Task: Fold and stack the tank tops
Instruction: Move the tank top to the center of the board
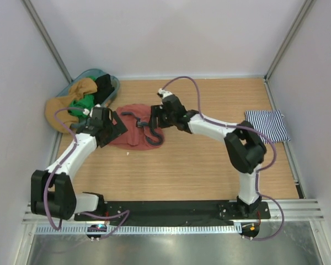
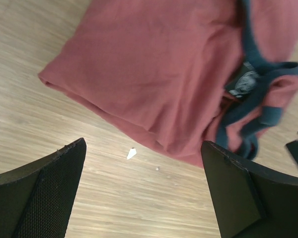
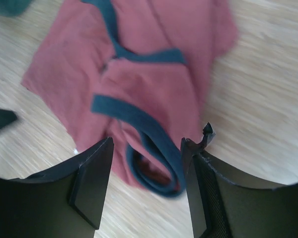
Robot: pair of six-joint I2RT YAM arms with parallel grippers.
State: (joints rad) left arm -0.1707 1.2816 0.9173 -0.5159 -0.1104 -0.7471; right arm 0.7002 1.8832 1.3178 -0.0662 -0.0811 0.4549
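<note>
The rust-red tank top (image 1: pixel 133 130) with navy trim lies crumpled on the wooden table, left of centre. My left gripper (image 1: pixel 117 128) hovers at its left edge, open, with only bare wood between the fingers (image 2: pixel 143 148); the red cloth (image 2: pixel 154 74) lies just beyond them. My right gripper (image 1: pixel 153 122) hangs over the top's right side, open. Its fingers (image 3: pixel 147 148) straddle a navy strap loop (image 3: pixel 159 171) without pinching it. The navy-and-white striped tank top (image 1: pixel 267 124) lies folded at the table's right edge.
A bluish bin (image 1: pixel 94 77) at the back left holds orange (image 1: pixel 71 102), green (image 1: pixel 83 105) and black clothes. A small white scrap (image 2: pixel 131 153) lies on the wood near the red top. White walls enclose the table on three sides.
</note>
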